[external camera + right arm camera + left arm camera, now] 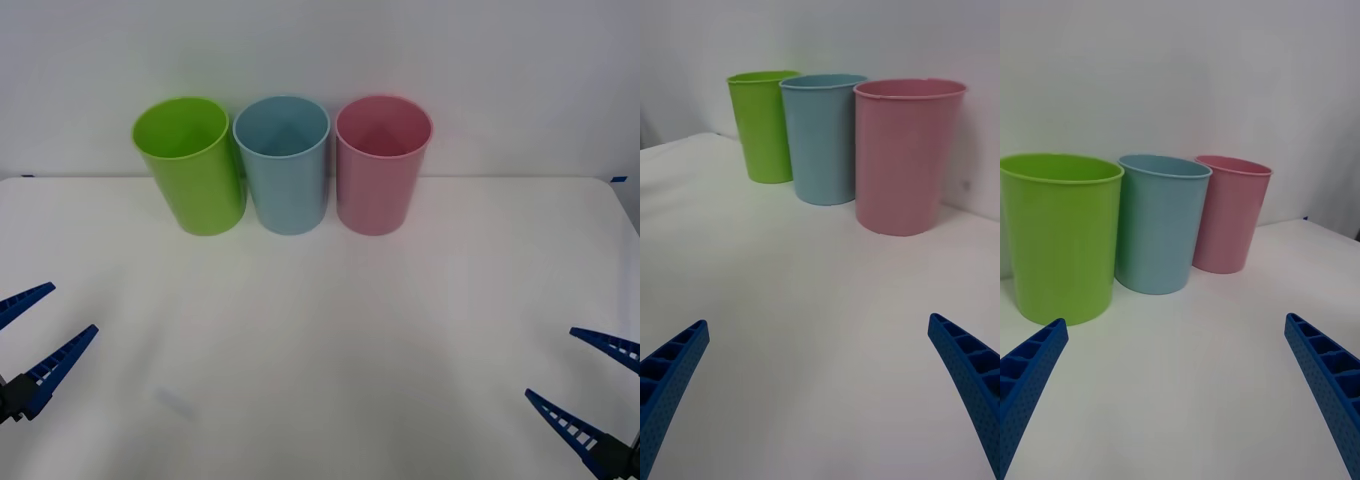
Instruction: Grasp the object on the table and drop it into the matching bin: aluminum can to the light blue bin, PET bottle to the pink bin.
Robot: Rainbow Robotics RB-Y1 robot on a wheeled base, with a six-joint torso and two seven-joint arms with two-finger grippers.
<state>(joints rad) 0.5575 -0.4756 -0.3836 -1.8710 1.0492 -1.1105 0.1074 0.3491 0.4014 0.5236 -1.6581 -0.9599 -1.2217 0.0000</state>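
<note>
lime green bin (190,165) | light blue bin (285,165) | pink bin (380,165) | white table (330,330) | blue ribbed fingers (50,370)

My left gripper (38,338) cut by front view's left edge; my right gripper (590,385) cut at right edge. Faint smudge (175,402) on table (330,330): unidentifiable.

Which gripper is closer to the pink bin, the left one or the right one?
Right. The right gripper is open at the table's near right edge, nearer the pink bin. The left gripper is open at the near left, farther away.
</note>
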